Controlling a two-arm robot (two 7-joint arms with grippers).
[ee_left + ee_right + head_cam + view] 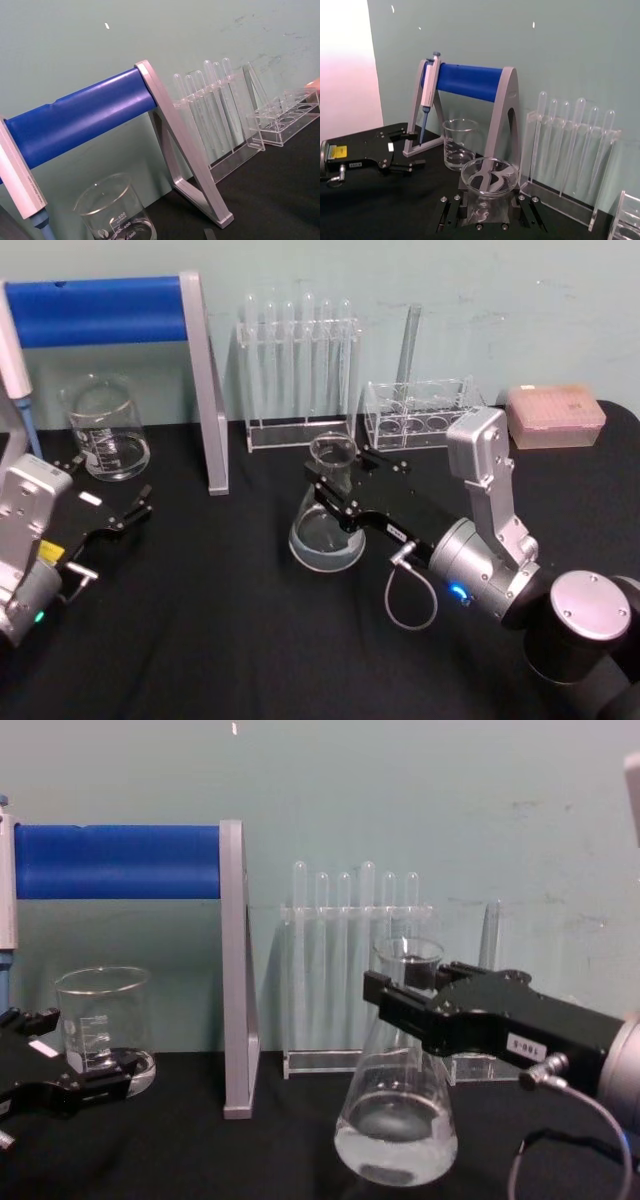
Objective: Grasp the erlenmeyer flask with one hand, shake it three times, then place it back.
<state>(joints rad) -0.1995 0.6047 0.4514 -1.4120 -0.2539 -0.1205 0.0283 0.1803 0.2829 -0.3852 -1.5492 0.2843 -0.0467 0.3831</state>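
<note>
The step in hand looks like the grasp-and-shake, and doing it well hinges on the grip. The right gripper [340,473] has its jaws clamped on the narrow neck of the erlenmeyer flask [327,532], 1 jaw in front of the glass and 1 behind it, just under the flared rim. That is a sound place to hold — the rim should act as a stop if the glass slips downward — but smooth glass between 2 narrow jaws calls for firm pressure and short, even strokes. I judge that the 3 shakes should be small, with the neck upright, so the clear liquid pooled in the wide base swirls without climbing toward the open mouth. Relative to the jaws, the mouth sits just above them and the broad base hangs below; whether that base rests on the black desk [220,640] or is just off it I cannot tell. Beyond the jaws stands the test tube rack [298,370], so no stroke should push forward toward it. The left gripper [413,149] is held still above the desk, well apart from the flask — jaws apart, holding nothing.
</note>
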